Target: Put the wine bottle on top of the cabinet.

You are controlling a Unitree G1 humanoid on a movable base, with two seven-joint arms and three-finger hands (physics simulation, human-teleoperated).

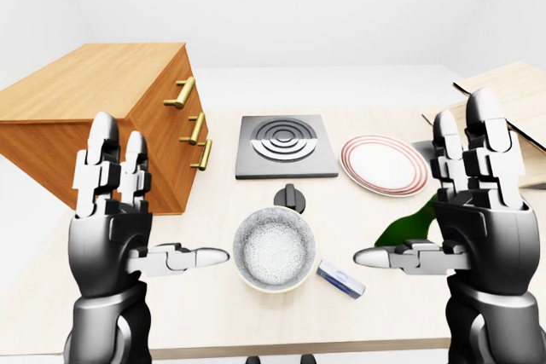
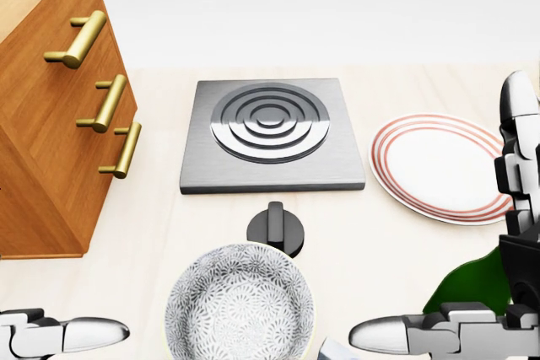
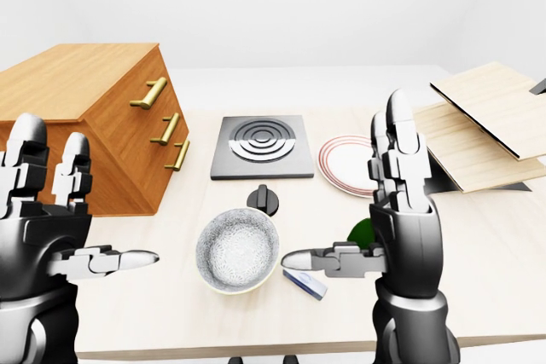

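The dark green wine bottle [image 1: 408, 226] lies on the table at the right, mostly hidden behind my right hand [image 1: 456, 210]; it also shows in the head view [image 2: 468, 284]. The wooden cabinet [image 1: 94, 117] with three brass drawer handles stands at the left of the table, its flat top bare. My right hand is open, fingers up and thumb pointing left, just in front of the bottle. My left hand [image 1: 124, 210] is open and empty, held up below the cabinet in the left-eye view.
A patterned bowl [image 1: 274, 249] sits at bottom centre. A black knob [image 1: 291, 198], a grey hob plate [image 1: 282, 145] and a red-rimmed plate [image 1: 384, 164] lie beyond it. A small blue-white object [image 1: 341, 280] lies beside the bowl. Wooden boards [image 3: 486, 125] lie at the right.
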